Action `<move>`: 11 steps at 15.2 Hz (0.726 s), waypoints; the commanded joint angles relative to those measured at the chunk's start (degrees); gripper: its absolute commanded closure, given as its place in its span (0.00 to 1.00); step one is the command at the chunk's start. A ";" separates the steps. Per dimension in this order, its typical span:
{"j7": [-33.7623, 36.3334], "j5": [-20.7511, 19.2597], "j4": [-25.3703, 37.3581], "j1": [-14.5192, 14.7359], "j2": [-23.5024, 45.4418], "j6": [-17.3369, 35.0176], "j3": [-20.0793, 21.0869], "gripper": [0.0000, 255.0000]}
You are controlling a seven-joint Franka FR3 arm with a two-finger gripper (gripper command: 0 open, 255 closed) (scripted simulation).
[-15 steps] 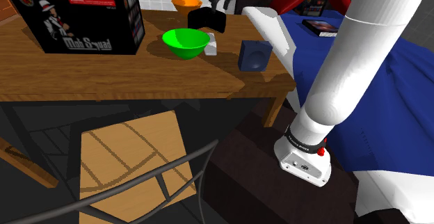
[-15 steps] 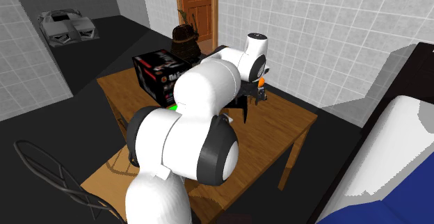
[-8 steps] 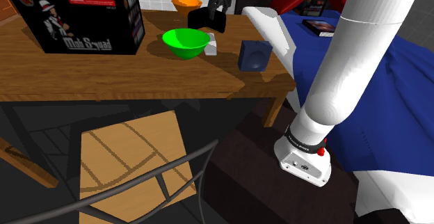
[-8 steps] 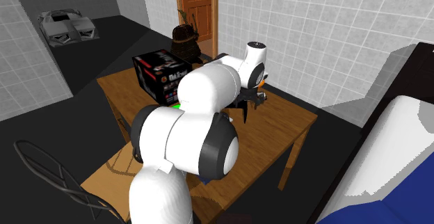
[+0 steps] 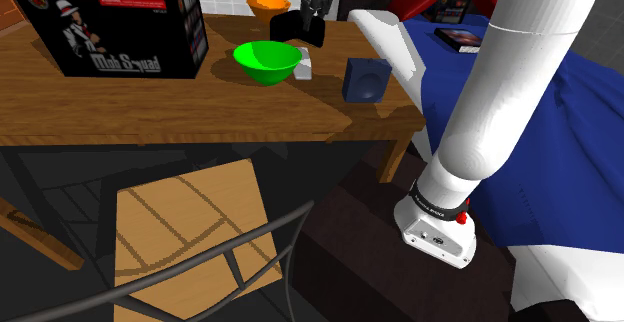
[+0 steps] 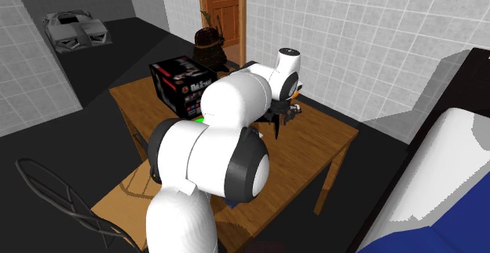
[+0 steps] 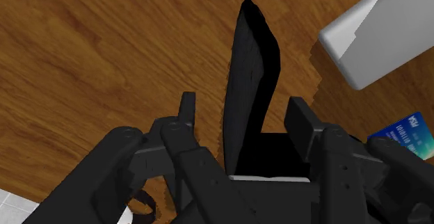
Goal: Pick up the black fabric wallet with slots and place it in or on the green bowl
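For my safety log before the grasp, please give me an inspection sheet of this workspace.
Surface: wooden table; the small things are spread from its far edge to near its front edge.
Job's things: black wallet stands on edge on the table; green bowl stands apart from it.
Clutter: black printed box, orange bowl, grey-white block, dark blue block, blue card.
Fingers: open, one on each side of the wallet, neither touching it.
Cables: nothing seen.
Surroundings: chair, bed with blue cover, tiled wall, wooden door.
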 commanded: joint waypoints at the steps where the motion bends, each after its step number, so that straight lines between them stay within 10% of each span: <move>1: 0.00 0.00 0.00 0.00 0.00 0.00 0.00 1.00; 11: 0.19 -0.17 1.22 -0.01 -0.25 -1.45 -0.04 1.00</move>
